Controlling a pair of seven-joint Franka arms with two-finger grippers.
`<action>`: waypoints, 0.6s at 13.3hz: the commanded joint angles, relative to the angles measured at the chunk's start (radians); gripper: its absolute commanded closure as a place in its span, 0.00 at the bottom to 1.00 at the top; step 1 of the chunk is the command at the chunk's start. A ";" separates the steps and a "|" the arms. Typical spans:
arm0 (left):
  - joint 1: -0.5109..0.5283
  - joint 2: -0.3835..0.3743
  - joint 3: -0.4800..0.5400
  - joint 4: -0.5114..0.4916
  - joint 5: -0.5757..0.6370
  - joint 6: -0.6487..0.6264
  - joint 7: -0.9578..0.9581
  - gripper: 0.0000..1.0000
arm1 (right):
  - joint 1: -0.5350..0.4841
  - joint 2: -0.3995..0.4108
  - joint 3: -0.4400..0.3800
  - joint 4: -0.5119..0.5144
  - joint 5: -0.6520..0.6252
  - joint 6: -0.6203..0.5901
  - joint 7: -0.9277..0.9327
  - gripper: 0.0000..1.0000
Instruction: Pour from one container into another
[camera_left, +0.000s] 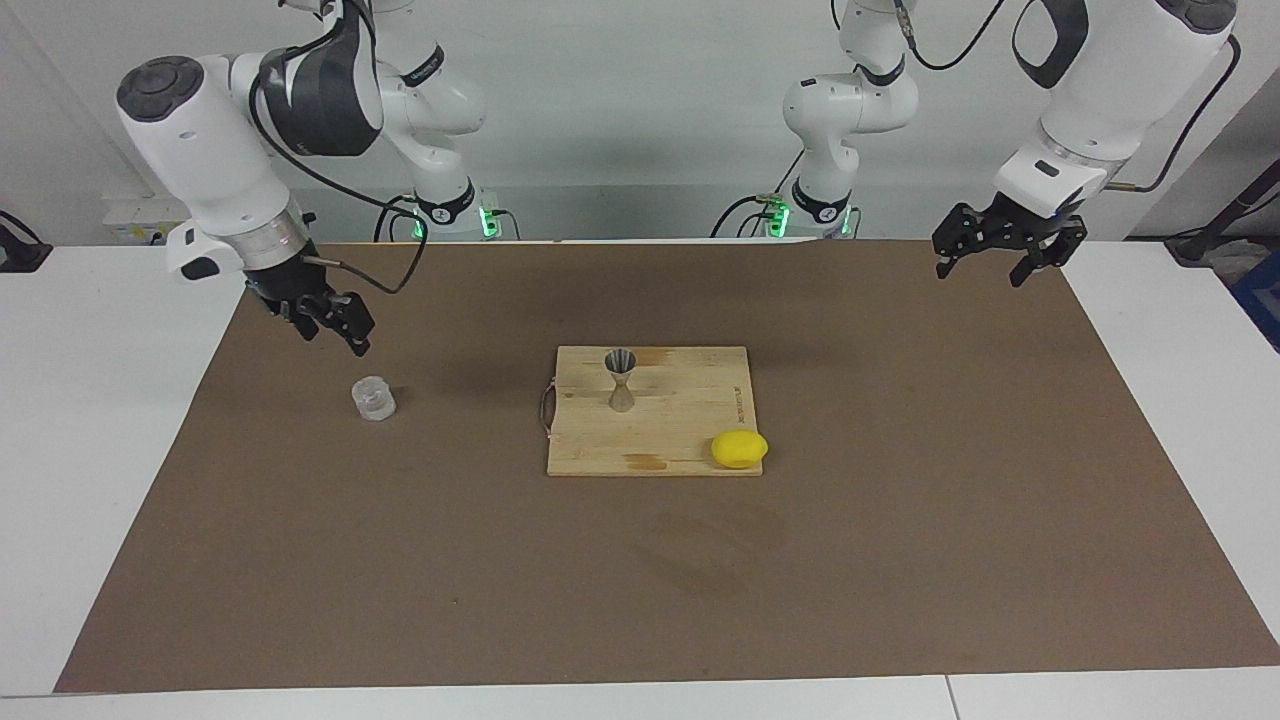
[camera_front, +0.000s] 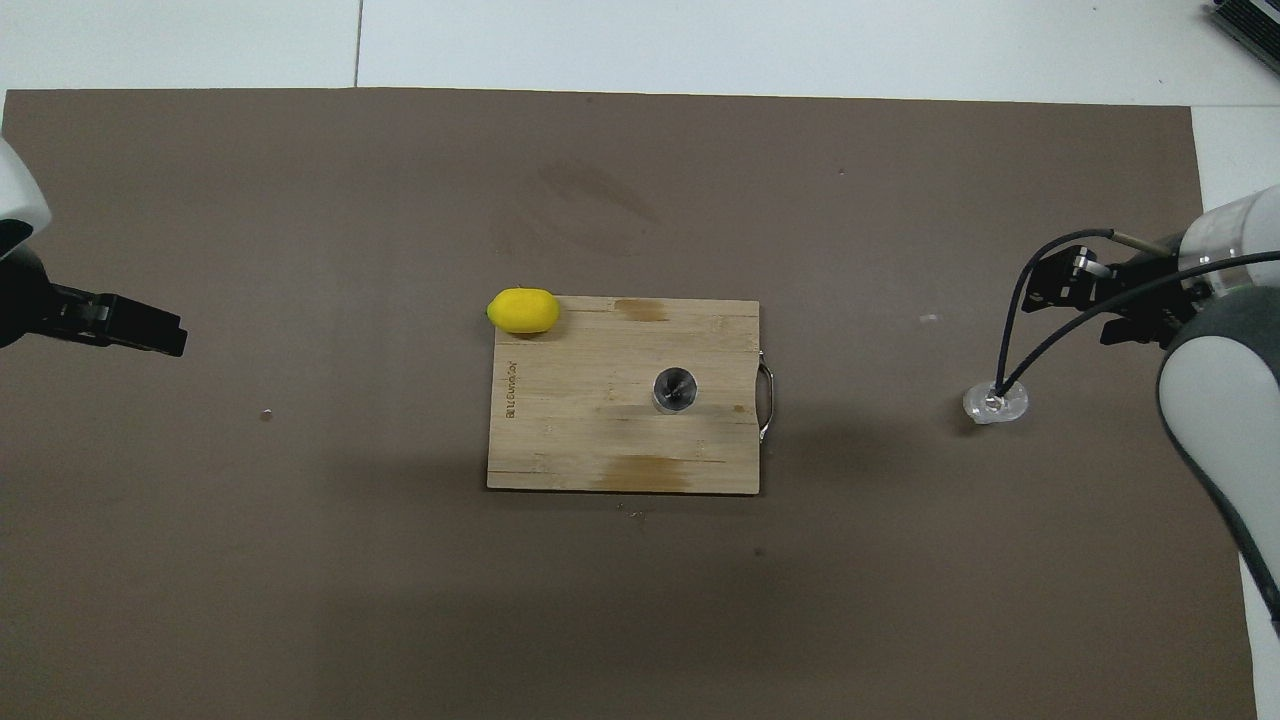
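A robotics lab: two white arms mounted at a brown-matted table (camera_left: 900, 560), bare walls.

A white tabletop (camera_left: 110, 480) carries a large brown mat (camera_left: 900, 560) that covers most of it. On the mat, near the middle, lies a wooden cutting board (camera_left: 690, 405) with a metal handle on the edge toward the right arm's end. A yellow lemon (camera_left: 739, 449) rests at the board's corner farthest from the robots, toward the left arm's end. A small clear glass cup (camera_left: 373, 399) stands upright on the mat, well apart from the board, toward the right arm's end.
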 joint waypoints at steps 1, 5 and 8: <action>0.000 -0.013 0.002 -0.001 0.018 -0.016 -0.005 0.00 | 0.058 0.002 0.008 0.000 -0.027 0.021 0.037 0.01; 0.000 -0.013 0.002 -0.001 0.018 -0.016 -0.005 0.00 | 0.073 -0.056 0.008 0.001 -0.028 0.004 0.018 0.01; -0.002 -0.013 0.002 -0.001 0.018 -0.016 -0.005 0.00 | 0.061 -0.119 0.002 0.006 -0.056 -0.047 -0.068 0.01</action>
